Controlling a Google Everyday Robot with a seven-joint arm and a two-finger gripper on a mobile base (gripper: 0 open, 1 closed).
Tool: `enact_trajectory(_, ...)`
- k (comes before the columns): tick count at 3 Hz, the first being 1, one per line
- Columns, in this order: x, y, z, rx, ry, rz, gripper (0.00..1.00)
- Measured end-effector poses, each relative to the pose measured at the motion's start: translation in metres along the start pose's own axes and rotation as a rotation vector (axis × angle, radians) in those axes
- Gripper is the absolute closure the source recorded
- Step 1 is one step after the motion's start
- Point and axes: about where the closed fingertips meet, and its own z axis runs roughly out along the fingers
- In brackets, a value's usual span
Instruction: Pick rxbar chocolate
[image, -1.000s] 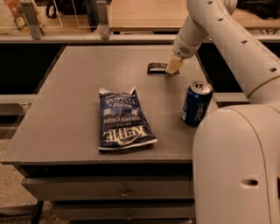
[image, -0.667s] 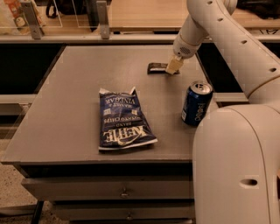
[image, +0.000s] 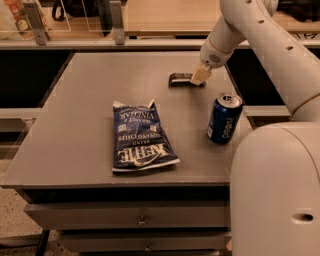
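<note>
The rxbar chocolate (image: 179, 78) is a small flat black bar lying on the grey table (image: 90, 100), toward the back, right of its middle. My gripper (image: 200, 76) is down at the bar's right end, touching or just over it, with the white arm reaching in from the upper right. The bar's right end is partly hidden behind the gripper.
A large dark-blue Kettle chip bag (image: 141, 136) lies flat in the middle of the table. A blue Pepsi can (image: 224, 118) stands upright near the right edge, in front of the gripper. My white base (image: 275, 190) fills the lower right. A counter runs along the back.
</note>
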Motion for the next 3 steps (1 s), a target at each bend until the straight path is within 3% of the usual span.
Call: enact_trajectory(3,-0.025,0.032,-0.076,-0.003,-0.128,-0.081,1.0)
